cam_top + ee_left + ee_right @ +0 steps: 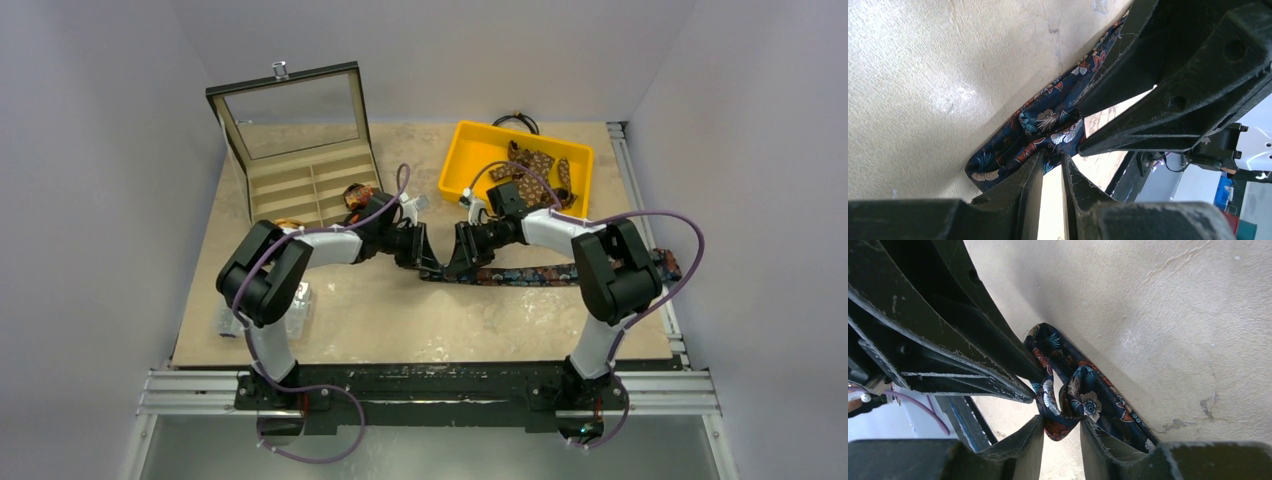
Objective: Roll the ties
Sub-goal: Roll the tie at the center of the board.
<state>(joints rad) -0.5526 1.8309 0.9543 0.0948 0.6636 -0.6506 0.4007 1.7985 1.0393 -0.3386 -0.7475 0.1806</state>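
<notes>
A dark navy floral tie lies as a flat strip across the table's right half, its left end lifted between the two grippers at the centre. My left gripper has its jaws almost together, pinching the tie's folded end at the tips. My right gripper faces it, and a loop of the tie is squeezed between its fingertips. More brown patterned ties lie in the yellow bin. A small coiled tie sits in the box.
A tan compartment box with a raised glass lid stands at the back left. A black cable loop lies behind the yellow bin. A clear plastic object sits near the left arm's base.
</notes>
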